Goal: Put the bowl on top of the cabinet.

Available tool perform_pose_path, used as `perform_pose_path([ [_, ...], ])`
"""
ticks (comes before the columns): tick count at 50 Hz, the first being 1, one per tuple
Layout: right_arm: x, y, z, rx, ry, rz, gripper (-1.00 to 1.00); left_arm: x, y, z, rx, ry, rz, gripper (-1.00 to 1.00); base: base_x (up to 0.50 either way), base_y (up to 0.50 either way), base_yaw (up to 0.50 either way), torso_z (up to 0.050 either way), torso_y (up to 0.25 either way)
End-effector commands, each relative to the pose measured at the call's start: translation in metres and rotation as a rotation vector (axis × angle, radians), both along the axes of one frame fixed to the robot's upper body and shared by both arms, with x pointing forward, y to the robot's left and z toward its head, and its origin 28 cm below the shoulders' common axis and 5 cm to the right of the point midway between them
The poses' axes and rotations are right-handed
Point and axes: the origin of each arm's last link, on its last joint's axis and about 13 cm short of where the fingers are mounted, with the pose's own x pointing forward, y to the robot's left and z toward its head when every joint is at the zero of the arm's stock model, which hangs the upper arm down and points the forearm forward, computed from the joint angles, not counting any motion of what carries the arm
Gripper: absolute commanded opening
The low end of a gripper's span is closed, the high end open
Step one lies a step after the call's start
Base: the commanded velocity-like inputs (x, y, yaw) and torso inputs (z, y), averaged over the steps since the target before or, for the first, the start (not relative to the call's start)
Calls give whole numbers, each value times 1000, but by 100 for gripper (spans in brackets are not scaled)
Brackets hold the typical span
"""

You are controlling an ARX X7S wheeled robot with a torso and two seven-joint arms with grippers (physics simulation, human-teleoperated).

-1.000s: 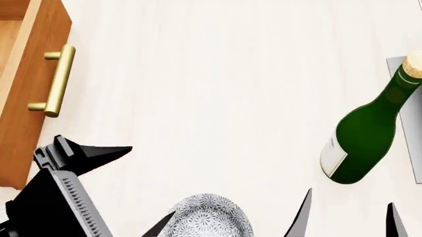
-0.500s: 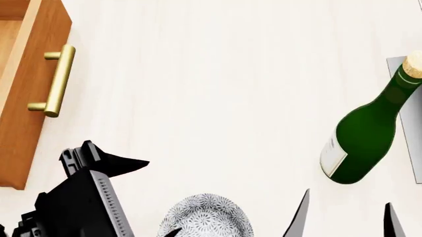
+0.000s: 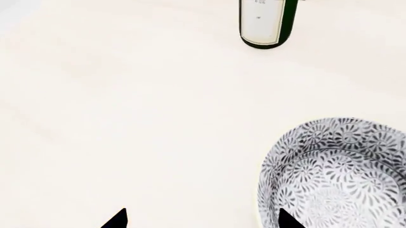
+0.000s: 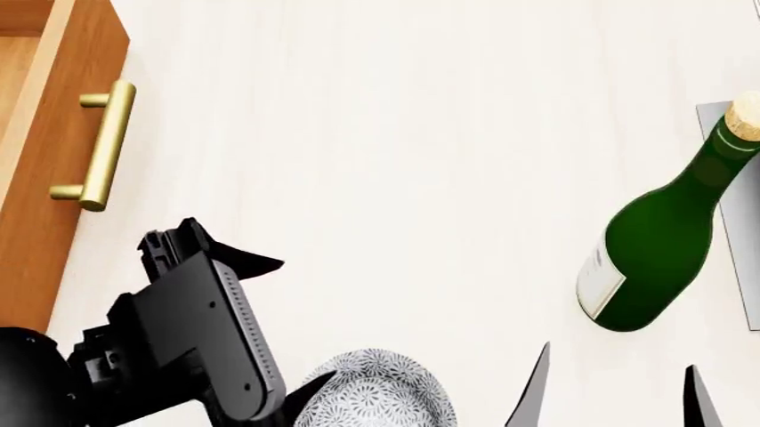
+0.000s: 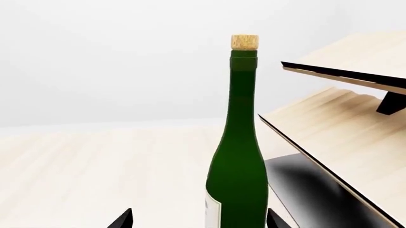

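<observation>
At the far left of the head view stood the orange-brown wooden cabinet (image 4: 53,178) with its brass-gold bar handle (image 4: 101,147), its top out of frame. Just right of it, the black left gripper (image 3: 201,219) hung low over the pale counter (image 4: 392,160), its fingers (image 3: 117,219) spread apart with nothing between them. The small round white bowl with the dense grey-black floral pattern (image 4: 377,391) sat upright on the counter at the near edge of the view. In the left wrist view one fingertip overlapped the bowl's near rim, while the other lay well off over bare counter, so the bowl lay off to one side of the gap, not centred in it. Being round, it offered no long axis; a rim grasp looked likeliest. The left arm seemed the nearer. Open counter separated bowl from cabinet. Further right, the right gripper (image 5: 198,219) waited, fingers apart, facing the upright green corked glass bottle (image 4: 659,236), beside the pale plywood rack (image 5: 345,118).
</observation>
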Motion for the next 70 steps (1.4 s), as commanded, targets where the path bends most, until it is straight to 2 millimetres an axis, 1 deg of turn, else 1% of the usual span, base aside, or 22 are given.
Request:
perform_pose_path([
  [1,0,0,0,-2,1,2,100,16,-8,4,71,9,-4,100,0,0,0,0,0],
  [6,0,0,0,-2,2,3,100,18,-10,5,82,21,-17,100,0,0,0,0,0],
  [7,0,0,-1,-2,2,4,100,19,-14,-1,126,45,-43,100,0,0,0,0,0],
  [11,0,0,0,0,1,4,100,18,-17,-7,169,54,-77,100,0,0,0,0,0],
  [16,0,-1,1,3,0,4,100,20,-20,-5,177,69,-82,100,0,0,0,0,0],
  [26,0,-1,2,5,-2,6,100,10,-25,-5,186,111,-180,100,0,0,0,0,0],
  [43,-1,-1,2,3,-4,9,100,12,-29,-13,186,103,-194,100,0,0,0,0,0],
  [55,-1,0,2,-4,-4,11,100,19,-27,-26,209,114,-173,100,0,0,0,0,-1],
  [56,-1,0,2,-3,-5,11,100,20,-27,-27,210,115,-173,-100,0,0,0,0,0],
  [70,-2,0,2,-5,-5,13,100,20,-26,-30,228,91,-167,-100,0,0,0,0,-4],
])
